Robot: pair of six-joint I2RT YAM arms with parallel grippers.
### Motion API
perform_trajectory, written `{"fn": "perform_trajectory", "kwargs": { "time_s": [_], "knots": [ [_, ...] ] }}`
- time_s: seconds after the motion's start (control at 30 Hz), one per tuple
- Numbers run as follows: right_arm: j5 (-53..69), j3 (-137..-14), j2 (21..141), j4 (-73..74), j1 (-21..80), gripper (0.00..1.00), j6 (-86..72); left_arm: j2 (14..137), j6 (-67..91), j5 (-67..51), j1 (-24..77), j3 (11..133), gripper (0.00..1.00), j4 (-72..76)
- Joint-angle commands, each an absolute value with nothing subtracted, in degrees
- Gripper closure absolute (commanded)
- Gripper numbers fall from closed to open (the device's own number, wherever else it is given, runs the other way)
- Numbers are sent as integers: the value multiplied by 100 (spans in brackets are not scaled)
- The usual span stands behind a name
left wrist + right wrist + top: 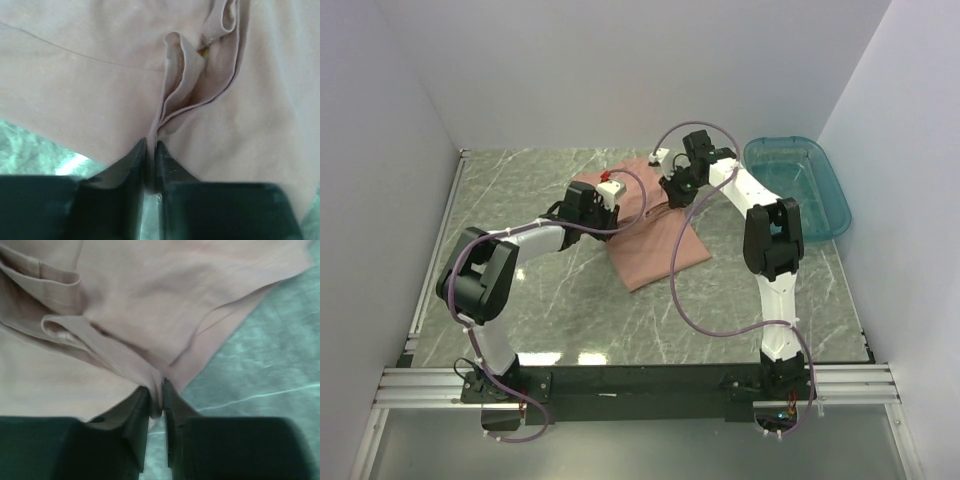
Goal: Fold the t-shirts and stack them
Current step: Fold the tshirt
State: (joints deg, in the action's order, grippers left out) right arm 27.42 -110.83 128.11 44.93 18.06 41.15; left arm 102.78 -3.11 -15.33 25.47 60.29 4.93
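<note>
A salmon-pink t-shirt (655, 250) lies folded on the marble table, slanting from the far middle toward the near right. My left gripper (606, 196) sits at its far left edge and my right gripper (673, 190) at its far right edge. In the left wrist view the jaws (150, 147) stand almost together with a raised fold of the t-shirt (90, 90) pinched between them. The right wrist view shows the right jaws (157, 390) narrowly pinching a corner fold of the t-shirt (150, 290). No print shows.
A teal plastic tub (825, 215) stands at the far right of the table (520, 300), close behind the right arm. White walls close in the left, back and right sides. A metal rail runs along the near edge.
</note>
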Motion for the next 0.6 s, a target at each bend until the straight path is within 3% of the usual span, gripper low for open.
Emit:
{"fn": "perform_trajectory", "kwargs": {
  "time_s": [0.0, 0.03, 0.1, 0.23, 0.3, 0.37, 0.4, 0.43, 0.5, 0.57],
  "knots": [
    [2261, -11382, 12824, 3869, 1863, 74, 3422, 10301, 181, -1074, 2479, 6363, 66, 510],
    [2102, -11399, 12806, 3693, 1863, 64, 2888, 10196, 245, -924, 2452, 6415, 45, 545],
    [1689, -11496, 12727, 3393, 1863, 57, 2472, 10029, 412, -425, 2373, 6512, 29, 624],
    [1599, -11313, 12315, 3094, 1784, 47, 2022, 9389, 203, -61, 2320, 6855, 25, 431],
    [2262, -11093, 11911, 3155, 1618, 46, 2205, 9055, -261, -184, 2320, 6638, 26, 431],
    [3446, -10741, 11455, 3983, 1434, 46, 3351, 8475, -596, -938, 2390, 6374, 28, 343],
    [4133, -10558, 11287, 4495, 1215, 39, 4167, 8264, -1015, -1132, 2486, 6024, 29, 273],
    [5071, -10016, 11085, 5048, 1117, 37, 6115, 7853, -1246, -1386, 2618, 5812, 29, 116],
    [5107, -9215, 10400, 6019, 1046, 31, 7902, 7473, -1816, -1328, 3232, 5111, 29, 62],
    [4379, -7809, 9638, 5207, 1090, 29, 8665, 7085, -2073, -1056, 3976, 4652, 30, 123]
  ]
}}
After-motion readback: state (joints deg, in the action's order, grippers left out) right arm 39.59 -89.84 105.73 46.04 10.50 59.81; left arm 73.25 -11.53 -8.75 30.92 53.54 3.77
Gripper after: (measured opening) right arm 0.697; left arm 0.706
